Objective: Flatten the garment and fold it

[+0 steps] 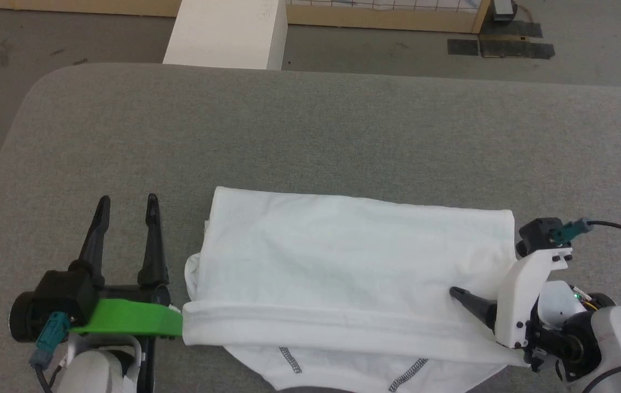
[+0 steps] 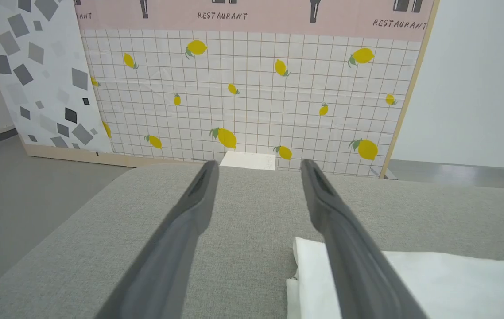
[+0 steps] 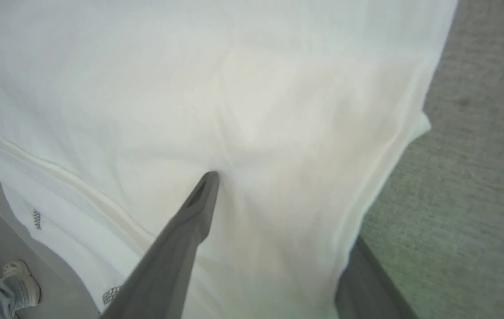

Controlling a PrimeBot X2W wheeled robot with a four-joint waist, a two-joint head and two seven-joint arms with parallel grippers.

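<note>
The garment (image 1: 343,262) is a white shirt lying folded into a wide band on the grey table (image 1: 310,136). Its lower part, with dark zigzag stitching (image 1: 288,360), lies on the table by the near edge. My left gripper (image 1: 128,198) stands open just left of the garment's left edge, with nothing between its fingers; in the left wrist view the left gripper (image 2: 258,163) hovers over bare table, the garment (image 2: 433,279) at its right. My right gripper (image 1: 459,305) is open at the garment's right end. One finger (image 3: 190,212) rests on top of the garment (image 3: 234,88); the other runs under the cloth's edge.
A rigid white box (image 1: 228,33) stands on the floor past the table's far edge. Behind it is a lemon-patterned wall panel (image 2: 252,88). A person's shoe (image 3: 17,283) is on the floor by the table's near side. Bare grey tabletop stretches beyond the garment.
</note>
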